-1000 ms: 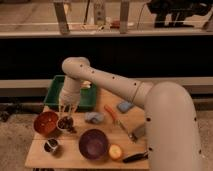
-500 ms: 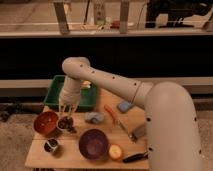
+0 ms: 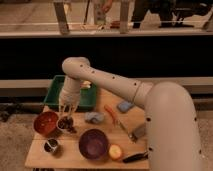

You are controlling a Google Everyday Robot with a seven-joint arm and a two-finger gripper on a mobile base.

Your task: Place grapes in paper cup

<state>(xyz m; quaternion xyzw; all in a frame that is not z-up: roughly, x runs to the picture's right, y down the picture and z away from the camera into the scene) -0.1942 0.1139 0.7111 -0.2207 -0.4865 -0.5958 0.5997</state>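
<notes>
Camera view: claw (image 3: 67, 109) hangs spread open just above grapes (image 3: 65, 122) lying in paper cup (image 3: 59, 125).

Dark purple-brown grapes (image 3: 65, 122) sit bunched in the short white paper cup (image 3: 60, 127), directly beneath the gripper (image 3: 67, 108).

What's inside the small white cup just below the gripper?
Dark purple-brown grapes sit in the paper cup, a few spilling toward its right rim. The gripper hangs just above them, near the orange-brown bowl. The cup's bottom is covered by the grapes.
</notes>
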